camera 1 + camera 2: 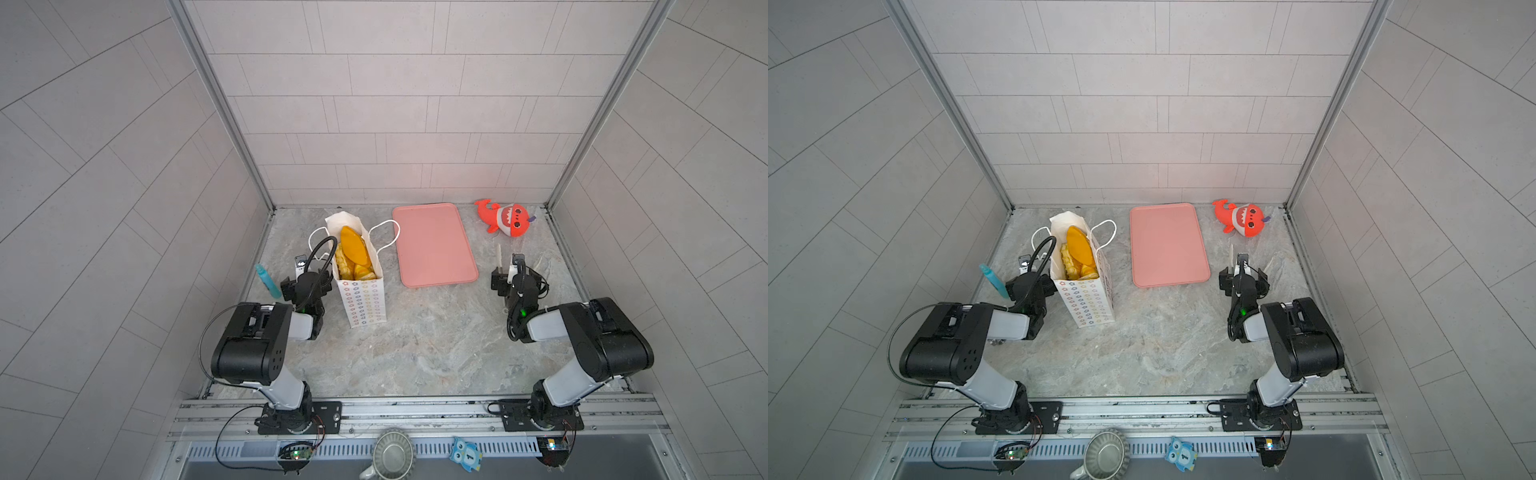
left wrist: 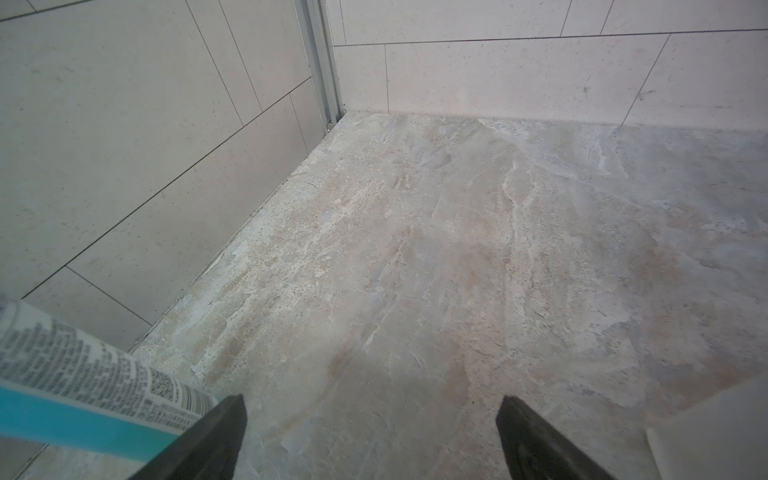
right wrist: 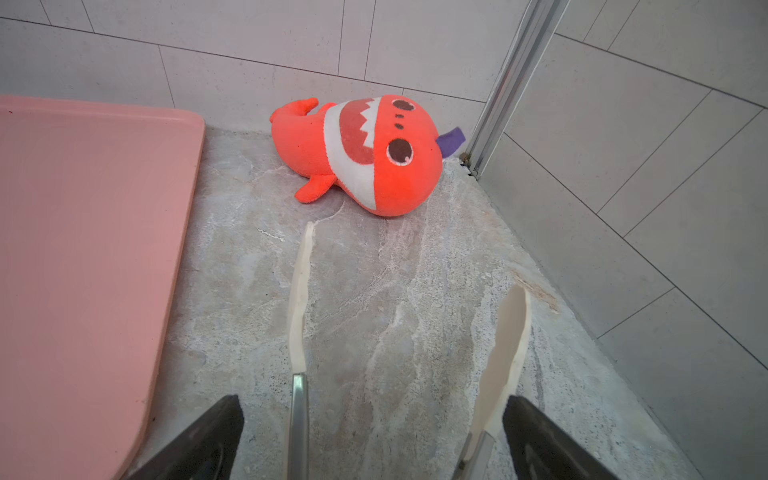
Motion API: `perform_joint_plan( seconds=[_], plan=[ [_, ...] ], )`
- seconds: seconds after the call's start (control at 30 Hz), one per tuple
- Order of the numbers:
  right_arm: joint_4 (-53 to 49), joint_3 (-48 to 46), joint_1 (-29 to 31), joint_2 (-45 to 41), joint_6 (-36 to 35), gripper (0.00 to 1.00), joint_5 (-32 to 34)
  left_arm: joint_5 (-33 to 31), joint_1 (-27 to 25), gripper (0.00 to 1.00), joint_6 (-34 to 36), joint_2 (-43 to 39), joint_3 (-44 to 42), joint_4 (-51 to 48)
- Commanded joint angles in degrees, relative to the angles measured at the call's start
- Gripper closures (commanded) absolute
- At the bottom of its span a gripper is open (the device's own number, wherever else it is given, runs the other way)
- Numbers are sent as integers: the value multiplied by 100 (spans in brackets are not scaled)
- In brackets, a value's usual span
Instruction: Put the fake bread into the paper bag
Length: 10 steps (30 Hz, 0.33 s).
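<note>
The paper bag (image 1: pixel 360 297) (image 1: pixel 1090 301) stands upright at the left of the table, white with flower-patterned narrow sides and cord handles. The fake bread (image 1: pixel 353 255) (image 1: pixel 1079 257), glossy golden-yellow pieces, fills its open top. My left gripper (image 2: pixel 374 405) hovers just left of the bag, open over bare table with nothing between its fingers. My right gripper (image 3: pixel 372 405) is at the right of the table, open. The two arms of white-tipped metal tongs (image 3: pixel 300 291) run forward between its fingers. One arm runs close along a finger and the other stands apart from its finger.
A flat pink tray (image 1: pixel 434 245) lies between the bag and the right gripper. A red plush shark (image 1: pixel 507 218) (image 3: pixel 374 153) sits in the back right corner. A teal tube (image 1: pixel 268 280) (image 2: pixel 83 386) lies by the left wall. A fluted metal mould (image 1: pixel 392 453) and a blue owl toy (image 1: pixel 465 455) sit on the front rail.
</note>
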Motion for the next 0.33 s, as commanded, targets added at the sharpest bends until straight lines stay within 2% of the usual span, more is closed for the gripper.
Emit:
perform_joint_plan(
  seconds=[0.0, 0.13, 0.3],
  plan=[
    [-11, -19, 11, -51, -99, 1, 72, -64, -13, 0, 60, 36, 63, 199],
    [-327, 124, -118, -49, -3, 1, -224, -64, -16, 0, 60, 30, 71, 193],
    [-196, 58, -122, -78, -18, 1, -234, -100, -41, 0, 56, 43, 85, 168]
  ],
)
